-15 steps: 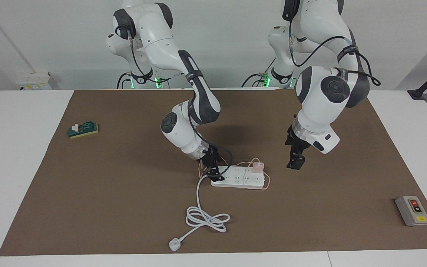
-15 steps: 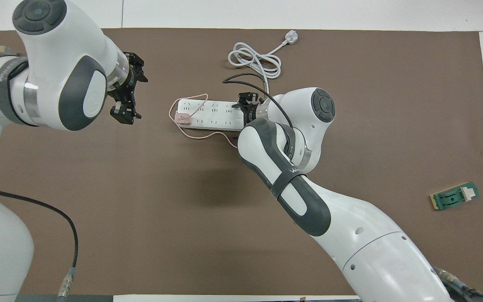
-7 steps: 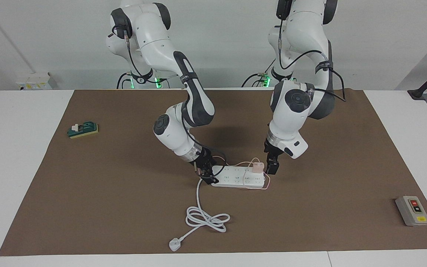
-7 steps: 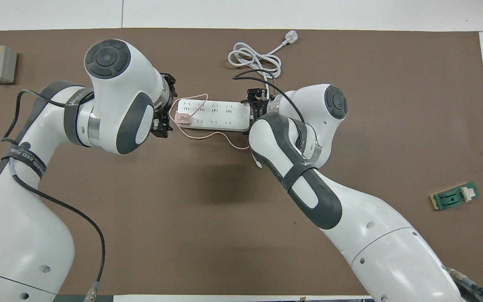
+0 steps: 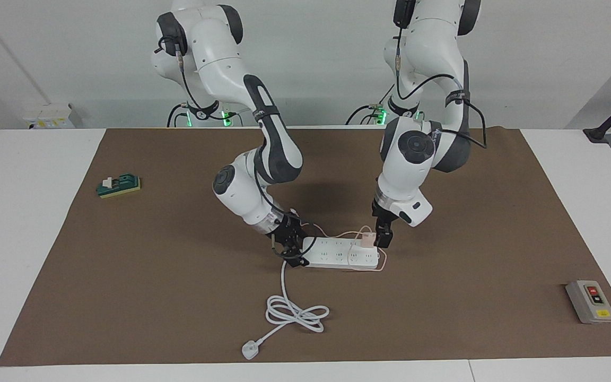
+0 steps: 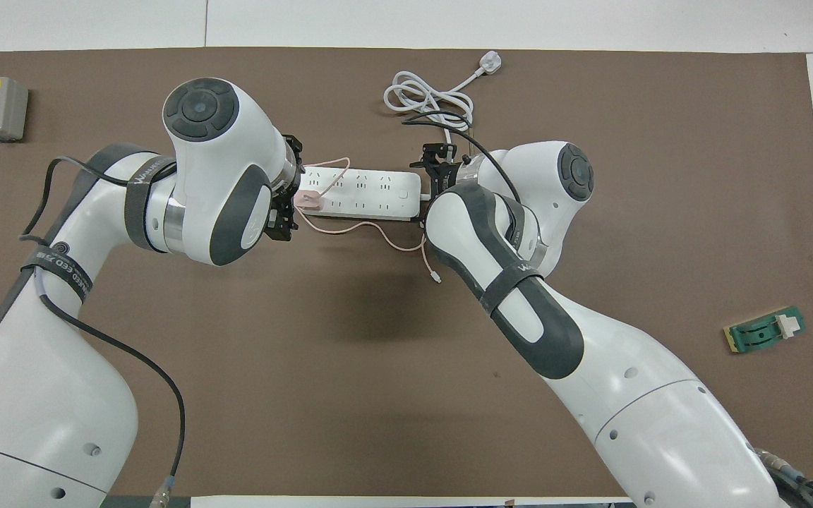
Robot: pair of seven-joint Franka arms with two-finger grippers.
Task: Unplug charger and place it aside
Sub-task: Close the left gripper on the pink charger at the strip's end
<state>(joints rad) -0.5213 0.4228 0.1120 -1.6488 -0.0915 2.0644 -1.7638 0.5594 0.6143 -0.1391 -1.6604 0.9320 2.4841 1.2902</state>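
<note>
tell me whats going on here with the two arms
Two robot arms are working at a white power strip in the middle of the brown mat. The right tool is down at the strip's cord end, open, not yet holding it. The left tool, open, is right beside the small pink charger, which is plugged into the strip's other end. The charger has not been pulled out yet.
</note>
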